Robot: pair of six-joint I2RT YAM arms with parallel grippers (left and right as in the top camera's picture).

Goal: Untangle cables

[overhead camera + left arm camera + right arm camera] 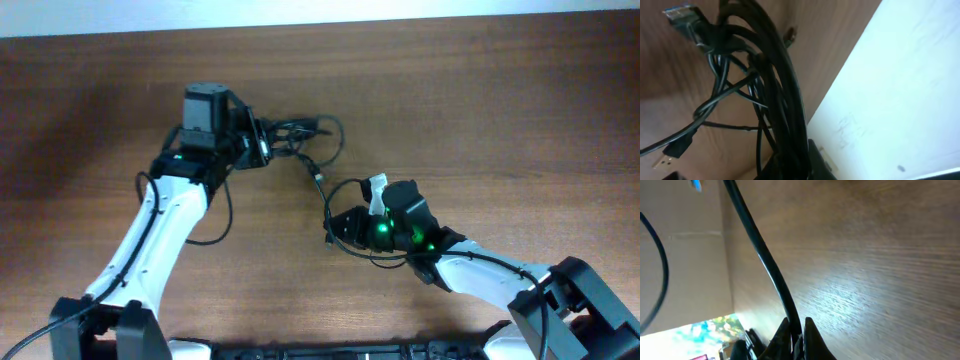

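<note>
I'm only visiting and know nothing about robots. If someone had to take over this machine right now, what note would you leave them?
Left gripper: shut on the bundle of cables, toward the far middle of the table.
Right gripper: shut on a single cable that trails from the bundle toward the near side.
Done: one strand is partly drawn out of the knot.
Left: the bundle is tangled. Free this strand fully, then separate the others.
</note>
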